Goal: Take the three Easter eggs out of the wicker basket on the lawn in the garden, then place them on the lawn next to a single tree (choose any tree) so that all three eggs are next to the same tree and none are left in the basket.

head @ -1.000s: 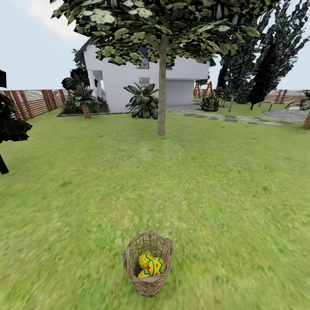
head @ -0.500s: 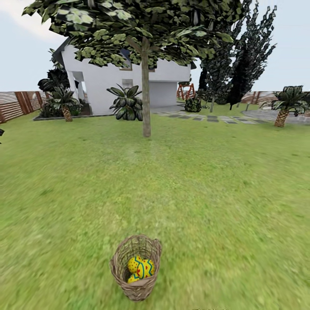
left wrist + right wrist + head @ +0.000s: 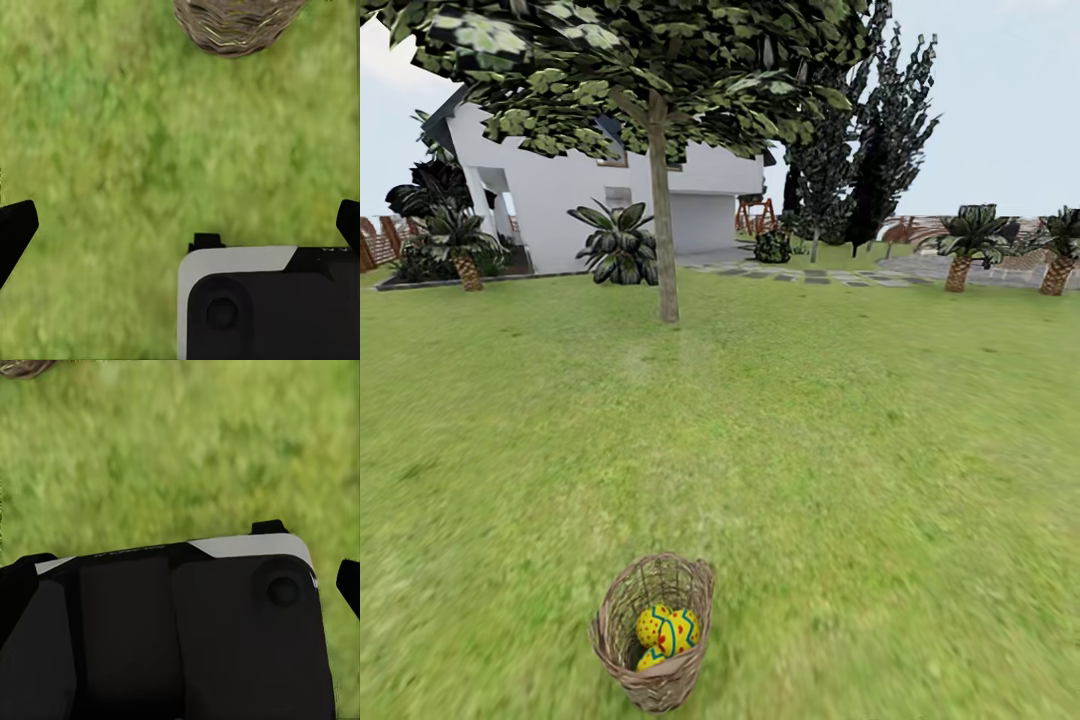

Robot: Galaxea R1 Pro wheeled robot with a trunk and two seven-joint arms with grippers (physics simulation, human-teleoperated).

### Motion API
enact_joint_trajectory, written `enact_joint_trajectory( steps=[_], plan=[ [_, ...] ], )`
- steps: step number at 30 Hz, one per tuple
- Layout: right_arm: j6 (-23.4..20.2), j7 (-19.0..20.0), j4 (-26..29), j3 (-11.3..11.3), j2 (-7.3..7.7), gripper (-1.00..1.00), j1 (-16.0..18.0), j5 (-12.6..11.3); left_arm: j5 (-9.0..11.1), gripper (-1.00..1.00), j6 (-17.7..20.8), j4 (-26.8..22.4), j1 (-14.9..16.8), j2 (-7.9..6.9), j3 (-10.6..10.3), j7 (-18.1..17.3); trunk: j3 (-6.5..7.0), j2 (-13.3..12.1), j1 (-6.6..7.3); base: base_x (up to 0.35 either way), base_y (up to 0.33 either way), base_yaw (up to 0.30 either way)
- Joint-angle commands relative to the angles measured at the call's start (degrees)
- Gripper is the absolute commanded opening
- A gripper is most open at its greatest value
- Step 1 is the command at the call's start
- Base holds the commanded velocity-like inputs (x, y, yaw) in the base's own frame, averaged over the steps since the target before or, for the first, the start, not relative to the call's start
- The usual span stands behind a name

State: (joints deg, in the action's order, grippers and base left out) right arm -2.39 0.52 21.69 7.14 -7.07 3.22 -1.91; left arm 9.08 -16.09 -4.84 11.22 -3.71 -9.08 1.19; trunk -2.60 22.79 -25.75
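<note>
Over on the far left the white house point(image 3: 560, 200) stands behind a short palm point(image 3: 458, 245) and a broad-leaved bush point(image 3: 618, 245). Just right of that bush rises the tree point(image 3: 663, 230), a bare trunk under a wide green crown, well apart from everything near me. Close in, left of centre on the lawn point(image 3: 860, 450), sits the wicker basket point(image 3: 652, 632), tilted a little with its mouth open upward. The Easter eggs point(image 3: 668, 632) lie inside it, packed against each other; I can make out two clearly and the edge of a third beneath.

Further right, dark cone-shaped trees point(image 3: 880, 130) stand beside grey paving stones point(image 3: 810, 275), and two more palms point(image 3: 970, 240) mark the far right.

From the left wrist, the left gripper point(image 3: 180, 225) hangs over bare grass with its dark fingertips point(image 3: 15, 229) spread wide, nothing between them, the basket just ahead of it. The right gripper point(image 3: 180, 577) has its tips point(image 3: 349, 585) at the frame edges too, parted and empty.

I'd judge those eggs light, hard and smooth, likely to squirt out of a pinch on the tapered ends. Taking each across its widest middle looks safest, top one first. The woven basket seems light enough to tip if nudged.
</note>
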Motion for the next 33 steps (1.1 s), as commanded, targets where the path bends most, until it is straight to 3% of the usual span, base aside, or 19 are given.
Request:
enact_joint_trajectory(
  steps=[1,12,33],
  plan=[
    [-0.3,0.0,0.1,0.2,-0.05,1.00,0.0,-0.2,0.5,1.00,-0.2,0.0,0.0,-0.02,-0.5,0.1,-0.09,0.1,-0.04,0.005,0.178,-0.227],
    [-0.3,0.1,0.1,0.2,-0.05,1.00,0.0,-0.2,0.4,1.00,-0.2,0.0,0.0,0.00,-0.5,0.1,0.14,0.1,-0.04,0.082,0.194,-0.112],
    [-0.3,0.0,0.1,0.2,-0.05,1.00,0.0,-0.2,0.4,1.00,-0.2,0.0,0.0,0.02,-0.6,0.1,-0.14,0.1,-0.04,0.121,0.097,0.029]
  ],
)
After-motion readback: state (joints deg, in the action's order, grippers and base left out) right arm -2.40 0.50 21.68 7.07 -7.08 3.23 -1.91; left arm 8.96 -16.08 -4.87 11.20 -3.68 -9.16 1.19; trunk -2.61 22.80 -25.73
